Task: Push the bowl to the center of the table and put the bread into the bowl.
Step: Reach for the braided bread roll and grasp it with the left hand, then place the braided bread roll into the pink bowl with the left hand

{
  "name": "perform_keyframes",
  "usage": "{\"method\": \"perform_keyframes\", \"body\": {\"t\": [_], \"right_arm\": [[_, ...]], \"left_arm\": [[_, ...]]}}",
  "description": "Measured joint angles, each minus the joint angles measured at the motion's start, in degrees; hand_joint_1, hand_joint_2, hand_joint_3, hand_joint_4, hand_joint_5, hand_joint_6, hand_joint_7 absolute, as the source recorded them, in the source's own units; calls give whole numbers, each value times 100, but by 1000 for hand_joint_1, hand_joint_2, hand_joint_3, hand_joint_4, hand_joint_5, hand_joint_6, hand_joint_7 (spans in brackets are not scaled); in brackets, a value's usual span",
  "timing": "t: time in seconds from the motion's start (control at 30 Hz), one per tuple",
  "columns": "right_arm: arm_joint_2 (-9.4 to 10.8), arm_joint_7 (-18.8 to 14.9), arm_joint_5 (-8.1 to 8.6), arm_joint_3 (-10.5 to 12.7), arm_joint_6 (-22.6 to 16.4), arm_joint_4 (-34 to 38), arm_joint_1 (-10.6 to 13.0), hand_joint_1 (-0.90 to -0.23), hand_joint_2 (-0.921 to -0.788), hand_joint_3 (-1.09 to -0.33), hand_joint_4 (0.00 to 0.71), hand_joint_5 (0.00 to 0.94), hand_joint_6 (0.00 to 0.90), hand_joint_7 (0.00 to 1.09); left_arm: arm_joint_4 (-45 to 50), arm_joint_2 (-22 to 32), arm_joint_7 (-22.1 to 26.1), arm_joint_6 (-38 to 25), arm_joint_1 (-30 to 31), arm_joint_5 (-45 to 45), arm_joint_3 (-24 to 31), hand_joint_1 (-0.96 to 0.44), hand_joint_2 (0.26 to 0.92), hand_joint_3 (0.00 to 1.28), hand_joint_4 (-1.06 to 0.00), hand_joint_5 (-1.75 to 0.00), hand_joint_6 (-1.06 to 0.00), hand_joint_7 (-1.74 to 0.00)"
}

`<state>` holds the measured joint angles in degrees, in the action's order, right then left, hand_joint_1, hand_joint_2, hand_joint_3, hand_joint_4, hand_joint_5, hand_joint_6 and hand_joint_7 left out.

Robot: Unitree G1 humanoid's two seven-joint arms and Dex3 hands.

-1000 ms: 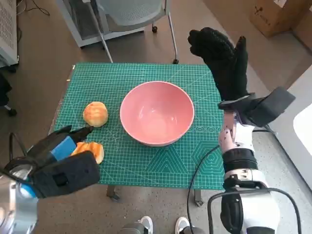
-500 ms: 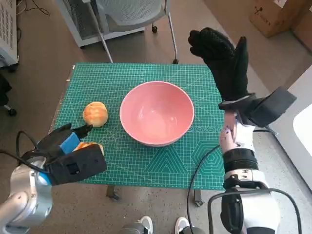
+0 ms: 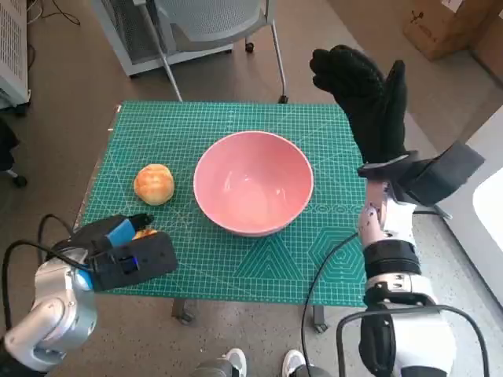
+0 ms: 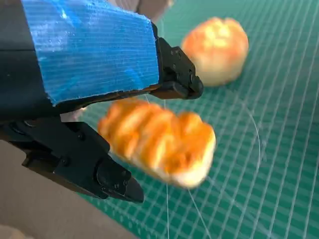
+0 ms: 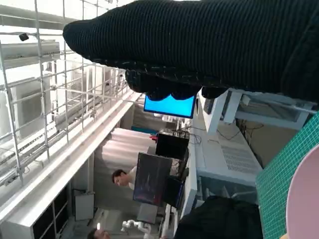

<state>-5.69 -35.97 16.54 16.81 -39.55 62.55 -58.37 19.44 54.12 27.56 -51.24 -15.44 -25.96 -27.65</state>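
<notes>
The pink bowl stands upright in the middle of the green mat; its rim shows in the right wrist view. A round bread lies to its left. My left hand hangs low over a long ridged bread at the mat's front left and hides most of it. In the left wrist view that long bread lies on the mat between the spread black fingers, with the round bread beyond. My right hand is raised beyond the table's far right corner, fingers spread, holding nothing.
A grey chair stands beyond the table's far edge. A cardboard box sits on the floor at the far right. Feet show below the near edge. People appear far off in the right wrist view.
My left hand has dropped lower and moved right, further in over the mat, covering more of the long bread. The right hand has barely shifted. Bowl and round bread stay put.
</notes>
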Motion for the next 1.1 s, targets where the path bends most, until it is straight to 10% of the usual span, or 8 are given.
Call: {"method": "perform_keyframes", "body": {"t": [0.1,0.2,0.3,0.4,0.6,1.1], "right_arm": [[0,24,-1,-11,0,-16,1,-729,-921,-685,236,1,384,7],[0,46,-1,-19,1,-31,3,-724,-921,-687,236,1,387,7],[0,49,1,-29,6,-36,4,-726,-921,-687,236,1,392,9],[0,48,7,-33,24,-39,5,-733,-921,-687,236,1,395,9],[3,47,16,-35,60,-49,8,-745,-921,-687,236,1,396,8],[13,-98,142,1,174,-37,9,-765,-921,-648,237,1,400,5]], "left_arm": [[-40,-35,102,102,0,-107,-16,91,772,48,-600,-142,-608,-41],[-93,-34,223,221,0,-232,-28,259,861,67,-669,-855,-777,-88],[-139,-28,315,380,0,-355,-21,87,890,85,-659,-1197,-731,-645],[-148,-27,349,558,19,-408,71,30,817,234,-631,-1351,-766,-794],[-80,-37,374,742,178,-444,341,6,735,405,-600,-1463,-766,-884],[406,-65,390,868,407,-529,1285,2,851,175,-646,-1377,-759,-869]]}}
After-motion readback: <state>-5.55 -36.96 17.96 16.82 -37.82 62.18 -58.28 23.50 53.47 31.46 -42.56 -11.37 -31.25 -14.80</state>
